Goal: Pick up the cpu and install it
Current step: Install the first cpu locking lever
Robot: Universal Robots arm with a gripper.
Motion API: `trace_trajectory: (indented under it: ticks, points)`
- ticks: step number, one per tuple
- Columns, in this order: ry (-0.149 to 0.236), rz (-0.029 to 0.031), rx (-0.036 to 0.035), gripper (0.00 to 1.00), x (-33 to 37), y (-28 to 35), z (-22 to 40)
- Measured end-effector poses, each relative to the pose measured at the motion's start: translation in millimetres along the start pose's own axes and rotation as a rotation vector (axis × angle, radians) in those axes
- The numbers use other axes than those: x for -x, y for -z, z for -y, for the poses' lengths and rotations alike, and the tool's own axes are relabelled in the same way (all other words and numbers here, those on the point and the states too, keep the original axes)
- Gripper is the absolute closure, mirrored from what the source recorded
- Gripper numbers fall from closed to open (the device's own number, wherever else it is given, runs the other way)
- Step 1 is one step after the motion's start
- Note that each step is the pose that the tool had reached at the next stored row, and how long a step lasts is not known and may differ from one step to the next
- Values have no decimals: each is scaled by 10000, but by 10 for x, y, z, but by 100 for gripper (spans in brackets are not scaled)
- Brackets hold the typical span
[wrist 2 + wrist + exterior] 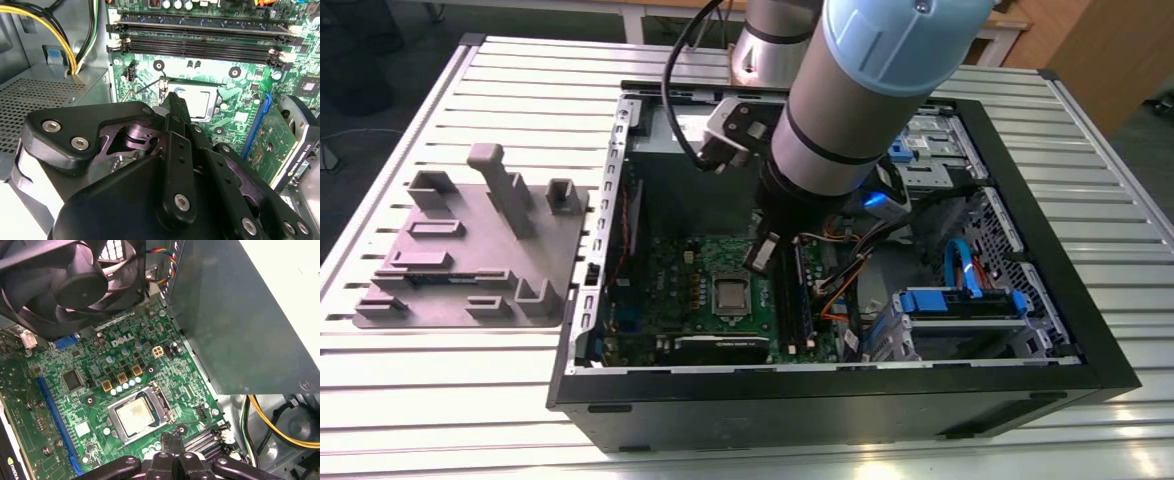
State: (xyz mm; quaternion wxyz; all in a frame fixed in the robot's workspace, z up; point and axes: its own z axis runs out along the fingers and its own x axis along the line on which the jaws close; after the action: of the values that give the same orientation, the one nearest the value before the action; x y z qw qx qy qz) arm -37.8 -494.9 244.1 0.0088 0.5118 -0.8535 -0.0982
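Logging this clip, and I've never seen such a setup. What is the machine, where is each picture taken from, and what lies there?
One robot arm with a gripper reaches into an open computer case on a slatted table. The exterior view looks on from outside; both wrist views ride on the arm and look at the green motherboard. The cpu, a small silvery square, sits in its socket, the gripper close beside it. Whether the gripper holds anything is not visible. A grey fixture plate lies at the exterior view's left.
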Motion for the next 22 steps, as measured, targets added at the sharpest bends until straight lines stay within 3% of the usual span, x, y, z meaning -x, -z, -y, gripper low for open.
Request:
trace_trajectory:
  ticks: [15, 22]
  points:
    - [0, 0, 0, 90, 15, 1, 17]
    - [1, 1, 0, 90, 96, -10, 15]
